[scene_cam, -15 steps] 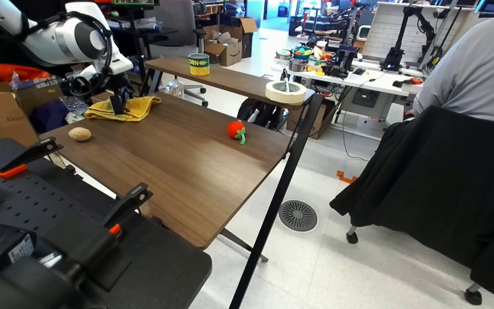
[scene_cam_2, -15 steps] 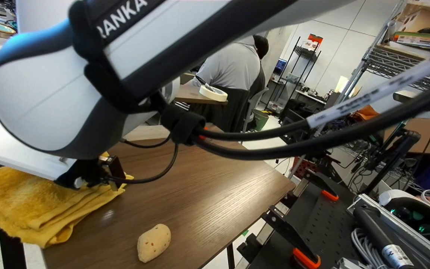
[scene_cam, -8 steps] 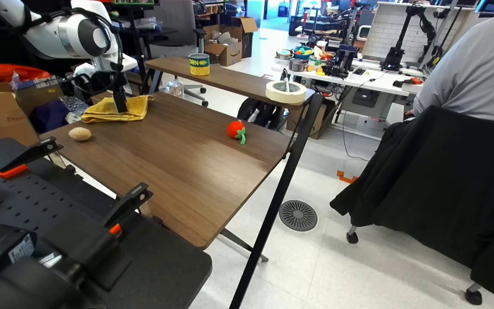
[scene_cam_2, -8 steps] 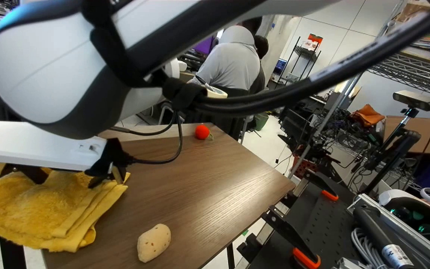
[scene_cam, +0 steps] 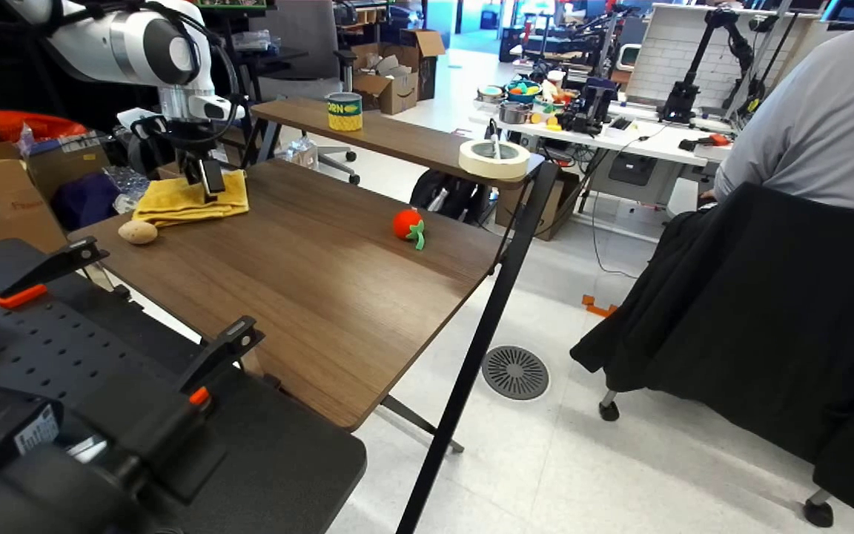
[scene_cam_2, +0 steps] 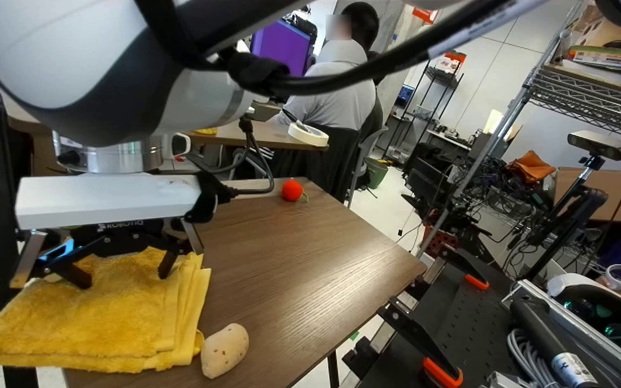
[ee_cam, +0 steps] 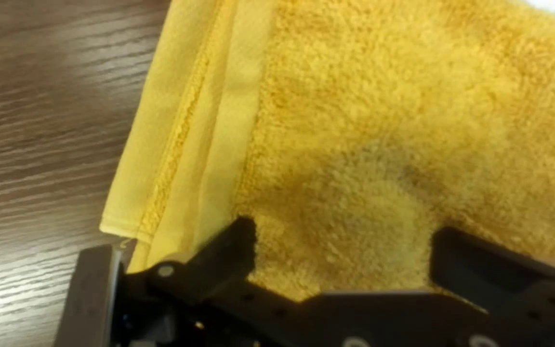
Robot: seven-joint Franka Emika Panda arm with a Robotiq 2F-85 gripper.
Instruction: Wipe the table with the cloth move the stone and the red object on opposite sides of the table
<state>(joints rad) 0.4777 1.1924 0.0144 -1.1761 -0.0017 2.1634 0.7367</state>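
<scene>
Jaws are spread wide, touching the top of the yellow cloth, which lies folded at one end of the surface, stone just beside it, red object well apart.

A black robot arm, workbench and wire shelving mark a robotics lab.
</scene>
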